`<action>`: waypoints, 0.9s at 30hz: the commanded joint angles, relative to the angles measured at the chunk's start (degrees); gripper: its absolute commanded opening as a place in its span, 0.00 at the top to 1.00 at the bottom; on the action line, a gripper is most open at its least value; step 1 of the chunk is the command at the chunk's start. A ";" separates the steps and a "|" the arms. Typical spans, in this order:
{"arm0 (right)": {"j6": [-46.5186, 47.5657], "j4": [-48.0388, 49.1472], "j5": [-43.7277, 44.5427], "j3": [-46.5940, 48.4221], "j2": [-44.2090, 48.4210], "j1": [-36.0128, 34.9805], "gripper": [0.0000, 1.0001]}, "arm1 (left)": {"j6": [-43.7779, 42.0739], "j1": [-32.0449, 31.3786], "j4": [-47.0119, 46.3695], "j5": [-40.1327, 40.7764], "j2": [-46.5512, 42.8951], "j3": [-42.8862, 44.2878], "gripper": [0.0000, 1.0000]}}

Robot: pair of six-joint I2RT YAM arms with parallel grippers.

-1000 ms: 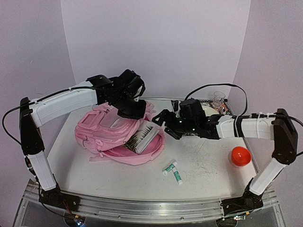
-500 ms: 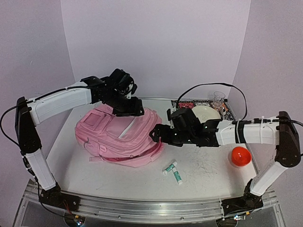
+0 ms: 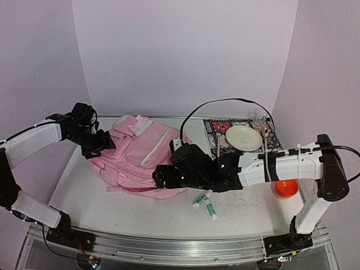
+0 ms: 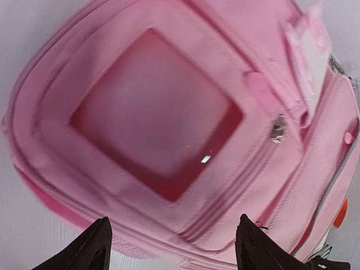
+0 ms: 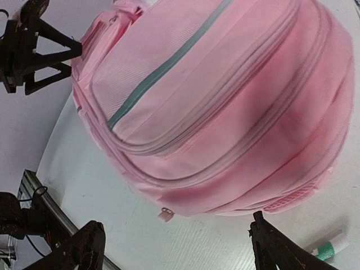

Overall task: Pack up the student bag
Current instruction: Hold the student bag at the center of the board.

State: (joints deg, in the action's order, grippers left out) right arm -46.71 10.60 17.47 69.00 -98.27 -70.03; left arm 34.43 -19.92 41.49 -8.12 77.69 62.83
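The student bag point(image 3: 140, 154) is a soft pink backpack lying closed on the table, front pockets up. My left gripper point(image 3: 101, 146) stands open at the bag's left end, nothing between its fingers. From the left wrist, the bag point(image 4: 169, 112) fills the view beyond the spread gripper point(image 4: 171, 247), with a metal zip pull point(image 4: 277, 126) at right. My right gripper point(image 3: 162, 179) is open at the bag's near right edge. The right wrist view has the bag point(image 5: 225, 101) just past the gripper point(image 5: 177, 253), a small zip tab point(image 5: 166, 214) hanging at its lower edge.
Two white and green tubes point(image 3: 205, 203) lie on the table near the right gripper. A red bowl point(image 3: 285, 188) sits at the right edge. At the back right are a patterned mat point(image 3: 216, 128), a plate point(image 3: 243, 138) and a small glass point(image 3: 259, 118).
The left gripper let go of the bag's flap and swung left and down. The flap fell shut over the bag's contents. The right arm moved left to the bag's near edge.
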 commanded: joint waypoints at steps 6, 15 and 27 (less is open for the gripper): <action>2.21 3.04 -1.82 4.72 -4.74 -3.66 0.13 | 0.07 10.27 -3.94 -5.46 -7.42 -14.39 0.25; 3.36 9.89 -5.61 4.05 -7.73 -5.11 0.15 | 8.65 15.26 -20.30 -20.09 -7.10 -28.45 0.33; 3.63 13.56 -6.68 9.13 -15.68 -5.47 0.23 | 19.37 14.55 -35.70 -30.14 -6.44 -34.80 0.62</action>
State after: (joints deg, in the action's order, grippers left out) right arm -43.48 22.19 10.08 75.15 -112.19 -75.15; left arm 47.83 -4.67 15.01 -32.16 70.96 30.92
